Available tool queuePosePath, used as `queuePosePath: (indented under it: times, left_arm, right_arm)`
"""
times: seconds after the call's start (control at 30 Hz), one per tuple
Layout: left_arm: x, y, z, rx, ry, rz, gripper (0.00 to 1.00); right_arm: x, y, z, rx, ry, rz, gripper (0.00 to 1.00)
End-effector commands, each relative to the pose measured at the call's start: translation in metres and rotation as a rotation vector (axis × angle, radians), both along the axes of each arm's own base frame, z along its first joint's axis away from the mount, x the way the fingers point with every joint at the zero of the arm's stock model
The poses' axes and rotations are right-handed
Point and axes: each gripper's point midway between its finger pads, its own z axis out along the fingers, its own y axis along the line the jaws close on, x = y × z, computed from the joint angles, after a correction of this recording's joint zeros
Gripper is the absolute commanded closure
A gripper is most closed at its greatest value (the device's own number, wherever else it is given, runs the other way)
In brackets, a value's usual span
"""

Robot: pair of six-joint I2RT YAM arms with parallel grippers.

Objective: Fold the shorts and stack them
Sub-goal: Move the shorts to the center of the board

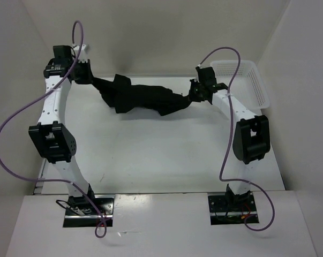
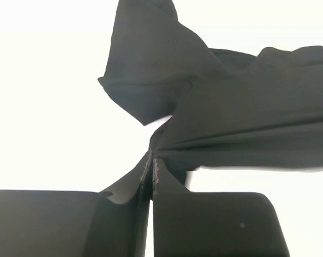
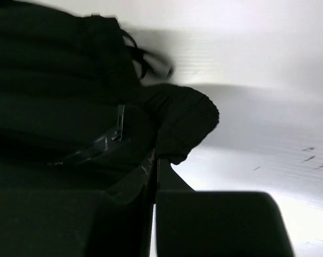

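The black shorts (image 1: 142, 96) hang stretched between both grippers above the far part of the white table (image 1: 150, 160). My left gripper (image 1: 90, 77) is shut on their left end; in the left wrist view the fabric (image 2: 247, 118) fans out from the pinched jaws of that gripper (image 2: 152, 163). My right gripper (image 1: 195, 92) is shut on the right end. Seen from the right wrist, the dark cloth (image 3: 70, 107) bunches over the closed jaws of the right gripper (image 3: 155, 160), with a drawstring loop (image 3: 150, 61) hanging out.
A white plastic basket (image 1: 249, 80) stands at the far right corner of the table. White walls enclose the table at the back and both sides. Purple cables (image 1: 22, 118) loop beside each arm.
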Motion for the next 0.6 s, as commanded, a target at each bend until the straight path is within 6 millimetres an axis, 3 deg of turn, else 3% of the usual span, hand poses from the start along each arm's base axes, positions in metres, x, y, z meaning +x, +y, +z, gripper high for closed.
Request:
queuePosePath:
  times: [0.0,0.03,0.1,0.13,0.17,0.2,0.23,0.4,0.43,0.47,0.5,0.53,0.57]
  left_arm:
    - [-0.021,-0.037,-0.024,-0.069,0.101,-0.108,0.96]
    - [-0.021,-0.037,-0.041,-0.073,0.134,-0.108,0.91]
    - [-0.013,-0.037,-0.054,-0.074,0.139,-0.107,0.91]
    - [-0.008,-0.04,-0.072,-0.07,0.166,-0.111,0.91]
    - [0.002,-0.037,-0.075,-0.058,0.151,-0.102,0.91]
    - [0.008,-0.036,-0.084,-0.032,0.156,-0.087,0.91]
    - [0.013,-0.031,-0.107,-0.014,0.191,-0.069,0.89]
    - [0.045,-0.053,-0.135,0.099,0.172,-0.06,0.85]
    - [0.053,-0.044,-0.138,0.137,0.167,-0.024,0.82]
    - [0.057,-0.046,-0.136,0.152,0.157,-0.019,0.69]
    - [0.06,-0.044,-0.132,0.162,0.145,-0.009,0.57]
    - [0.06,-0.042,-0.121,0.168,0.125,-0.001,0.39]
    - [0.055,-0.042,-0.118,0.168,0.128,-0.001,0.34]
  right_arm:
    - [-0.01,0.006,0.036,0.016,-0.107,0.071,1.0]
    - [-0.017,0.012,0.028,0.022,-0.085,0.092,1.0]
    - [-0.028,0.031,0.026,0.038,-0.084,0.162,1.0]
    - [-0.029,0.038,0.028,0.048,-0.092,0.179,1.0]
    - [-0.032,0.046,0.026,0.056,-0.093,0.202,1.0]
    - [-0.031,0.047,0.019,0.053,-0.078,0.203,1.0]
    - [-0.031,0.052,0.016,0.053,-0.079,0.212,1.0]
    - [-0.016,0.053,-0.001,0.038,-0.06,0.186,1.0]
    - [-0.011,0.051,-0.001,0.027,-0.072,0.171,1.0]
    - [-0.006,0.051,0.006,0.025,-0.092,0.163,1.0]
    - [-0.005,0.049,0.001,0.016,-0.083,0.157,1.0]
    - [-0.001,0.047,0.005,0.002,-0.099,0.152,1.0]
    - [-0.001,0.046,0.005,-0.004,-0.101,0.145,1.0]
